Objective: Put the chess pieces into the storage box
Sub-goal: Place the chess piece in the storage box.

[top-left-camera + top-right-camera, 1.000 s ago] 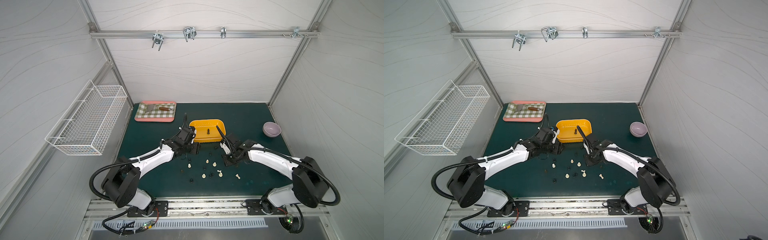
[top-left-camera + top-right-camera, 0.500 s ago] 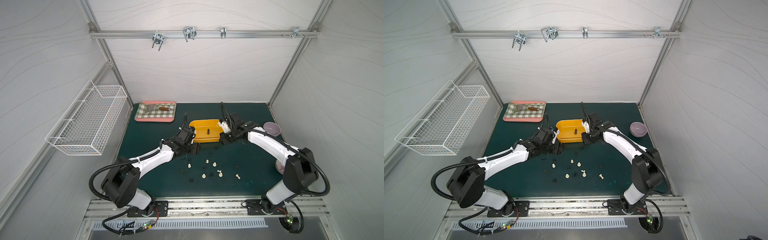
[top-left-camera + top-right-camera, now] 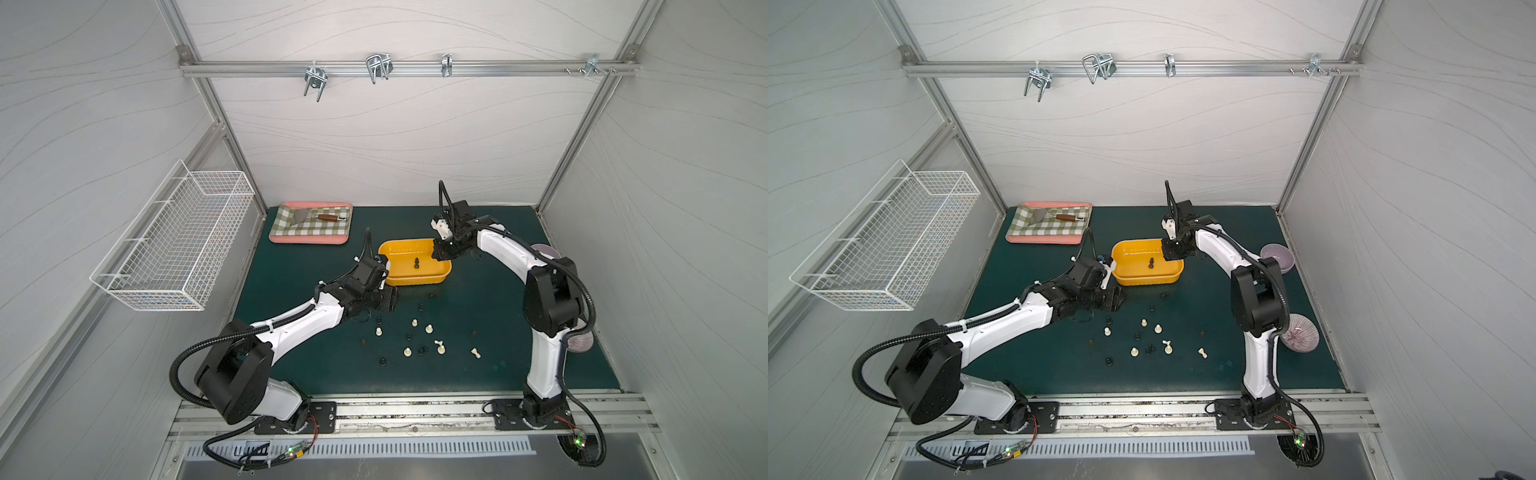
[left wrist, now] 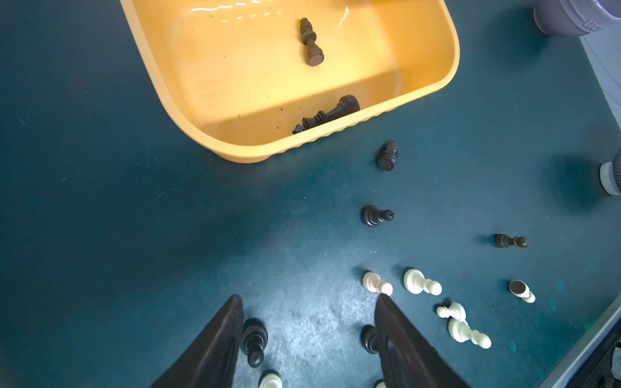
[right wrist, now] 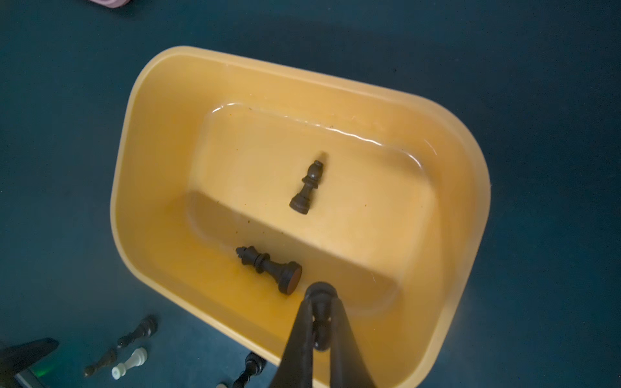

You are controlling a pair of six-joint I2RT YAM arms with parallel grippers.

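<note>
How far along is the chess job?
Done: two dark chess pieces lie in the shallow yellow plastic tub. In hand: right gripper shut on a third dark piece above it. Left: over a dozen black and cream pieces on the green mat; left gripper open.

Overhead and close wrist views share the storage box (image 3: pixel 415 281).

My right gripper (image 5: pixel 321 310), pinched on a dark piece (image 5: pixel 321 292), hangs over the storage box (image 5: pixel 158 168) near one wall; two fallen pieces (image 5: pixel 268 267) lie on its floor, the rest of it bare. My left gripper (image 4: pixel 308 297), jaws apart, has open mat (image 4: pixel 134 218) up to the box wall, but chess pieces (image 4: pixel 418 282) stand close beside both fingers (image 4: pixel 396 332) and crowd the mat to its right
</note>
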